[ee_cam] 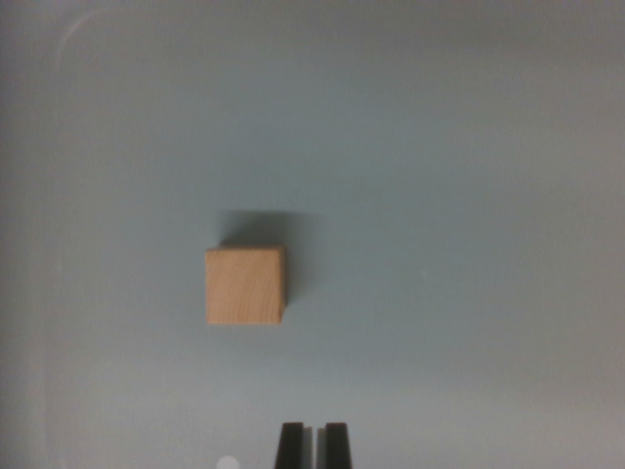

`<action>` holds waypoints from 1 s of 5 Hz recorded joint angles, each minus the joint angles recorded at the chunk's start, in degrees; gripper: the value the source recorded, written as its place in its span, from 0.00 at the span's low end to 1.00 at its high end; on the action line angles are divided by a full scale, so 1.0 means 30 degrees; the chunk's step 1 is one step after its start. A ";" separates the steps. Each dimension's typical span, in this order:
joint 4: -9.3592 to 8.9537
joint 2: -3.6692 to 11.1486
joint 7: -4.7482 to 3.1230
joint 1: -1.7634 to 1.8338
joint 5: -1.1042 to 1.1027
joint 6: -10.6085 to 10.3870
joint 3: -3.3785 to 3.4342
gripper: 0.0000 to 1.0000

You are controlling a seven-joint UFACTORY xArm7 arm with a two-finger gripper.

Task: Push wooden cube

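Wooden cube (244,285) rests on the pale surface (469,176), slightly toward the wrist view's left of centre. The tool (313,445), fingers pressed nearly together, sits at the bottom edge, well apart and offset to the cube's right. Risk: an off-centre push may spin the cube or miss it.

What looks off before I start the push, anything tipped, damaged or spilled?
Nothing stands out. The wooden cube sits flat and intact on the plain grey surface, roughly square to the wrist view. The gripper is at the bottom edge, apart from the cube and slightly to the wrist view's right of it.
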 joint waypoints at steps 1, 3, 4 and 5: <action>-0.0646 0.0142 0.0192 0.0083 -0.0036 -0.0775 0.0073 0.00; -0.1370 0.0301 0.0407 0.0175 -0.0077 -0.1643 0.0155 0.00; -0.1370 0.0301 0.0407 0.0175 -0.0077 -0.1643 0.0155 0.00; -0.2101 0.0461 0.0623 0.0268 -0.0118 -0.2520 0.0237 0.00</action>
